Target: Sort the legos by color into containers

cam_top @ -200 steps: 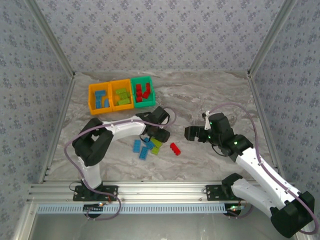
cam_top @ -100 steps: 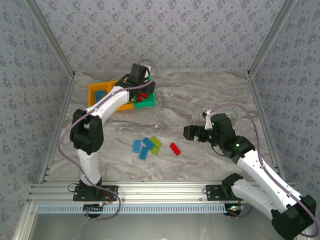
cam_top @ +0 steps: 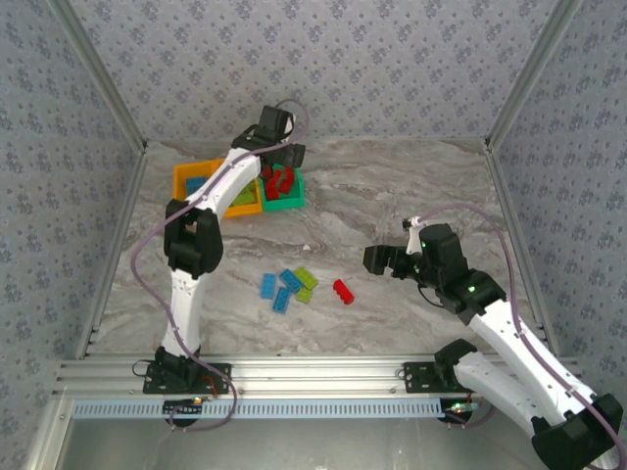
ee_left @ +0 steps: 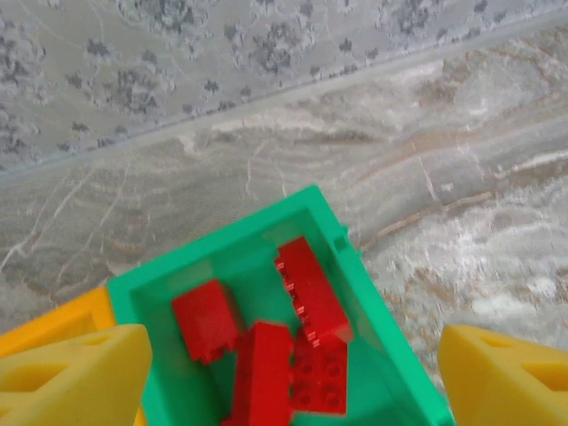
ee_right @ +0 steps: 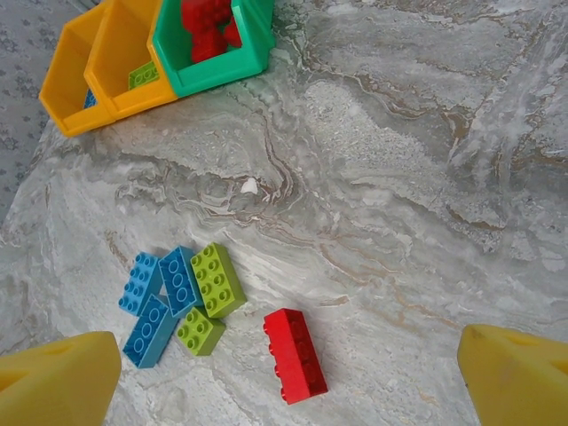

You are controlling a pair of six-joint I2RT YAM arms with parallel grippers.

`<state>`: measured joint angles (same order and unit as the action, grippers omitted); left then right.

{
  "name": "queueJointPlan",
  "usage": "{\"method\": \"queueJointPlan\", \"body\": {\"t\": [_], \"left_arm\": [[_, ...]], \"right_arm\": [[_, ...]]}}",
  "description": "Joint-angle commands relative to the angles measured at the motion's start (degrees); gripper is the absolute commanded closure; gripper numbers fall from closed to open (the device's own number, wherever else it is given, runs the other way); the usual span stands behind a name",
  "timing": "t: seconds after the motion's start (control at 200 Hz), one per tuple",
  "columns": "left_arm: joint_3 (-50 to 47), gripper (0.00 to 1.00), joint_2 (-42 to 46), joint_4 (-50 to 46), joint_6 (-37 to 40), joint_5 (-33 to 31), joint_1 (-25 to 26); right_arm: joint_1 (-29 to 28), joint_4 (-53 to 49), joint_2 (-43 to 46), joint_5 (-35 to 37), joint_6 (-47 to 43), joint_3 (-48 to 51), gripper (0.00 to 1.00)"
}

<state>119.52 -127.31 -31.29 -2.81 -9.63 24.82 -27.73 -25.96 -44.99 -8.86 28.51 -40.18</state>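
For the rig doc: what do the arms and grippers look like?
The left arm and right arm have white links, black joint housings and a loose lilac cable each. The left gripper and right gripper carry yellow wedge-shaped fingers on black bodies.

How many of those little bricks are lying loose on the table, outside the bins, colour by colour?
blue bricks: 3
lime green bricks: 2
red brick: 1
Total: 6

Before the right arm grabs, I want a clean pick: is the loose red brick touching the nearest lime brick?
Apart. The right wrist view shows bare marble between the red brick and the lime brick.
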Motion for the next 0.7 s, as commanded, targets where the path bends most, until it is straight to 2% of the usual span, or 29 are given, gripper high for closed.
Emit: {"method": "queueJointPlan", "body": {"t": [0.0,0.165,0.27,0.335,0.515,0.695], "left_arm": [[-7.21,0.16,10.87,0.83,-0.64,1.92,1.44],[-32.68,0.19,30.12,7.62,-8.46,2.98,5.61],[-43.97,0.24,39.99,3.8,-14.62,-2.72,10.05],[-49.32,0.26,44.29,0.32,-17.84,-3.65,12.72],[-62.92,0.29,51.21,-1.44,-26.6,-2.13,18.15],[-71.1,0.32,50.23,2.16,-30.87,0.4,18.77]], "right_arm": [[0.48,1.06,-1.0,-0.97,-0.38,-0.34,0.0],[0.56,3.38,-3.57,-1.97,0.06,-0.29,0.0],[0.57,4.5,-5.41,-2.86,0.15,-0.66,0.0],[0.55,5.11,-6.55,-3.52,0.02,-1.08,0.0],[0.17,9.47,-9.7,-8.15,-0.85,-1.47,0.0],[-1.65,10.61,-11.91,-9.92,-2.05,-1.98,0.0]]}}
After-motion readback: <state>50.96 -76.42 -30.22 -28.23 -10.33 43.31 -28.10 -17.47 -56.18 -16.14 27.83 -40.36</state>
